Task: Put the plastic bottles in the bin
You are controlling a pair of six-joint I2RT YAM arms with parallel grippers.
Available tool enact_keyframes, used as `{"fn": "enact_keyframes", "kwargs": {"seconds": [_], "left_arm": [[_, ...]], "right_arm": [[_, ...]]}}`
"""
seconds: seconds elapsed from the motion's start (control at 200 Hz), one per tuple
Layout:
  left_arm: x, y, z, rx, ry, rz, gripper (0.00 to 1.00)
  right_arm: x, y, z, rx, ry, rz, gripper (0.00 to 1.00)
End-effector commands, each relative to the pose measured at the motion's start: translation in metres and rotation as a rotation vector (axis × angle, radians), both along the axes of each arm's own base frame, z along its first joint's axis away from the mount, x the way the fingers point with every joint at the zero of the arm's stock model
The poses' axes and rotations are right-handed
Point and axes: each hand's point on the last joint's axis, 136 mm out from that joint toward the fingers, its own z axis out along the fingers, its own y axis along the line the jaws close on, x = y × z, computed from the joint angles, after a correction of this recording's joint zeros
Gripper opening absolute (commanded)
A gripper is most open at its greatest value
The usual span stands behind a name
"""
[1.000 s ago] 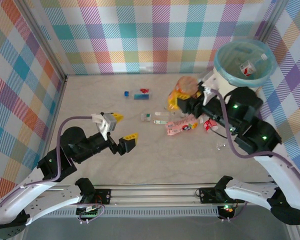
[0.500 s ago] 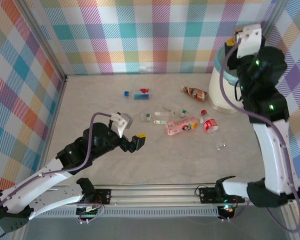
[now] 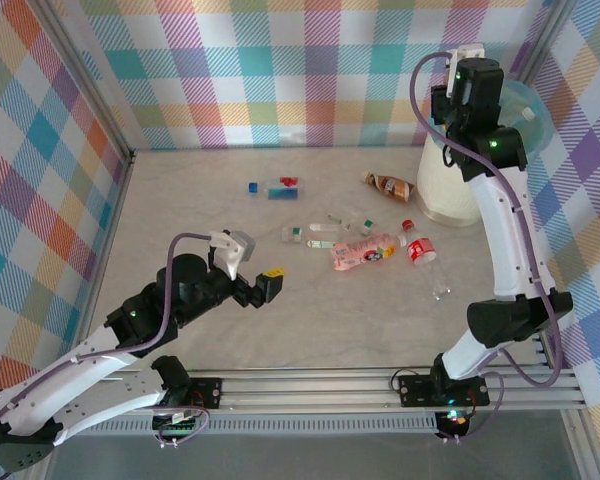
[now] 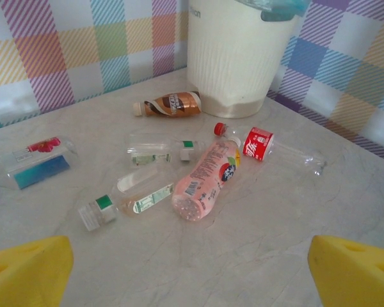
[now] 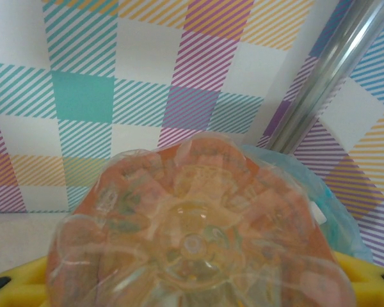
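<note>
The right arm has swung across towards the bin since a second ago and is now holding the right gripper (image 3: 470,78) high beside the bin's (image 3: 442,190) left rim, while the left arm has barely shifted. The right gripper is pinching an orange bottle (image 5: 195,224) by its sides, the ribbed base facing the wrist camera. The bin's teal bag (image 5: 336,211) is showing just behind and right of that bottle, with a metal post (image 5: 333,77) and the checked wall (image 3: 280,80) beyond; whether the bottle is hanging over the opening I cannot tell. The left gripper (image 3: 263,287) is hovering well above the table (image 3: 180,220) with its yellow fingers (image 4: 25,268) spread wide. Bare table is lying between it and the bottles ahead. A pink bottle (image 4: 208,179) is lying nearest. Two clear bottles (image 4: 125,201) are lying on the pink one's left, one touching it, and a red-labelled bottle (image 4: 262,144) is lying on its right. A brown bottle (image 4: 169,104) is resting near the bin's foot, and a blue-labelled bottle (image 4: 35,163) is sitting well off to the left.
</note>
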Motion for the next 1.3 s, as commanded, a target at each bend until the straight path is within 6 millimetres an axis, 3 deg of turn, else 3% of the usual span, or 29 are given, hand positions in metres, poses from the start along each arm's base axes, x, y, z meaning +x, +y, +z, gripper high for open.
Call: {"fn": "enact_keyframes", "kwargs": {"seconds": [0.0,0.11,0.325,0.475,0.555,0.675,0.975,1.145,1.17,1.295], "left_arm": [[-0.002,0.007,-0.004,0.014,0.006,0.021,0.94],[-0.002,0.009,-0.008,0.02,0.009,0.027,0.94],[-0.002,0.008,-0.009,0.027,0.013,0.022,0.94],[-0.001,0.005,-0.011,0.028,0.015,0.018,0.94],[0.0,0.003,-0.015,0.028,0.021,0.016,0.95],[0.003,-0.001,-0.021,0.033,0.034,0.016,0.95],[0.004,-0.005,-0.026,0.041,0.055,0.011,0.95],[0.005,-0.004,-0.031,0.048,0.062,0.021,0.95],[0.007,-0.007,-0.023,0.021,0.042,0.021,0.95],[0.01,-0.011,-0.023,0.023,0.04,0.02,0.95]], "right_arm": [[-0.002,-0.004,-0.005,0.041,-0.003,-0.038,0.51],[0.001,-0.005,-0.003,0.034,-0.023,-0.046,0.5],[-0.009,0.005,0.044,0.013,-0.158,-0.006,0.48],[0.001,0.006,0.056,-0.067,-0.149,0.003,0.49],[0.013,0.007,0.046,-0.123,-0.107,0.006,0.53],[0.031,0.006,0.012,-0.159,-0.002,0.008,0.55],[0.039,0.012,-0.046,-0.056,0.122,-0.002,0.53],[0.032,0.013,-0.045,-0.024,0.1,-0.012,0.52],[0.032,0.013,-0.045,-0.02,0.099,-0.015,0.52],[0.026,0.013,-0.046,0.01,0.104,-0.028,0.51]]}}
